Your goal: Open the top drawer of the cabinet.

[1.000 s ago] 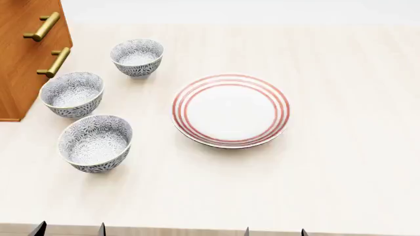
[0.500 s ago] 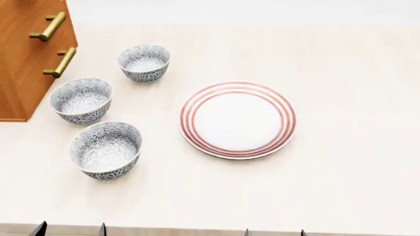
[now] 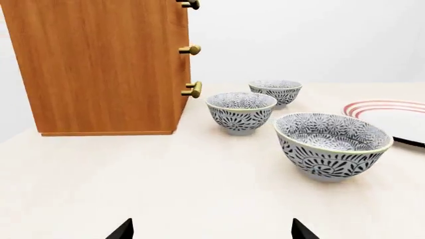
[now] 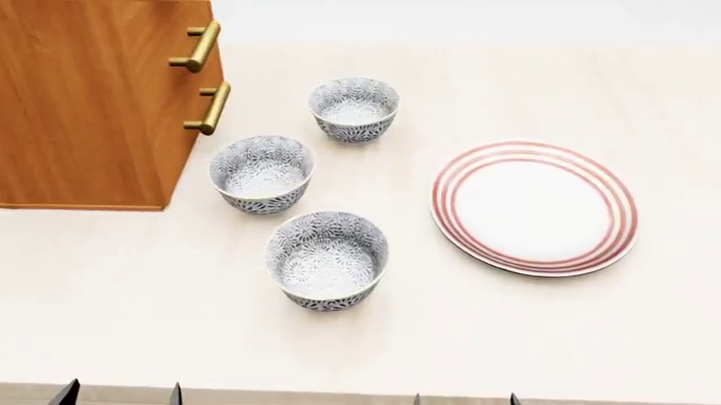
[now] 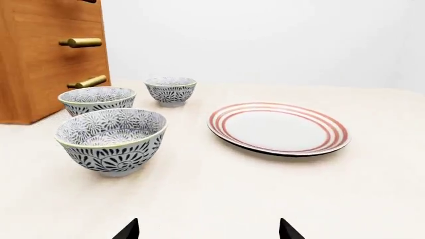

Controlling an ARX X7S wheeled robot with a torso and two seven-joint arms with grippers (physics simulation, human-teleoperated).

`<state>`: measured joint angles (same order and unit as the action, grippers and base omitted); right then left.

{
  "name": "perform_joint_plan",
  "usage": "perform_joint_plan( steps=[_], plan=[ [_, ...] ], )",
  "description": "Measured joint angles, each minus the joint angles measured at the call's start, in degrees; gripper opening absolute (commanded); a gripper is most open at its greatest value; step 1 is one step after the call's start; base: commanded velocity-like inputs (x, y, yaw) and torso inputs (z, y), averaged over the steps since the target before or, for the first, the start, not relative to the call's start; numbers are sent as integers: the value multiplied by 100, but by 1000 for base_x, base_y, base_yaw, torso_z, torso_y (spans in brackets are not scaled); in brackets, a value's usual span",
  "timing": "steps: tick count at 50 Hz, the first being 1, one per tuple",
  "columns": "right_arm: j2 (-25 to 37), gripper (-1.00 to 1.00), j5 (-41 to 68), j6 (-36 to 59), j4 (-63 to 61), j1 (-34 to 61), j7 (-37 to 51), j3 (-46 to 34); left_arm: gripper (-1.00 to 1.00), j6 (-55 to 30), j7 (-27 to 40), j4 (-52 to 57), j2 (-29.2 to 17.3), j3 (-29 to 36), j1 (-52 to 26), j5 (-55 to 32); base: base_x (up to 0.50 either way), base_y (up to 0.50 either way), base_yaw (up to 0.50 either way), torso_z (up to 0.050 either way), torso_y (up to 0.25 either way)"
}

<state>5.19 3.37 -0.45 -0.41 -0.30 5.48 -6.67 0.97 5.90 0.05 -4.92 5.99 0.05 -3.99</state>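
The cabinet is seen at the counter's far left, its top drawer barely visible at the left wrist view's edge. Beside it three patterned bowls and a red-ringed plate are set. Both the left gripper and the right gripper are spread wide, holding nothing.

Left claw spread wide, fingertips apart; right claw likewise, empty.

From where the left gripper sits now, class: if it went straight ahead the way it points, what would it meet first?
Probably the nearest patterned bowl, slightly off centre in the left wrist view. The left gripper shows only its two fingertips, spread apart. The cabinet stands off to the side. Depth is uncertain; it might slip past between bowl and cabinet.
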Motion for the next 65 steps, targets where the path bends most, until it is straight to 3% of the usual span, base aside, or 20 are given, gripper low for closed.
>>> perform_joint_plan(
  steps=[10, 56, 65],
  plan=[
    [31, 100, 91, 3, 22, 19, 115, -34, 100, -48, 115, -19, -74, 72, -33, -21, 0, 98, 0, 2, 0],
    [246, 100, 308, 69, 54, 78, 408, -279, 100, -248, 405, -34, -291, 368, -122, -162, 0, 0, 0, 50, 8],
    [299, 100, 424, 222, -106, 69, 431, -306, 100, -402, 409, 0, -352, 444, -176, -185, 0, 0, 0, 5, 0]
  ],
)
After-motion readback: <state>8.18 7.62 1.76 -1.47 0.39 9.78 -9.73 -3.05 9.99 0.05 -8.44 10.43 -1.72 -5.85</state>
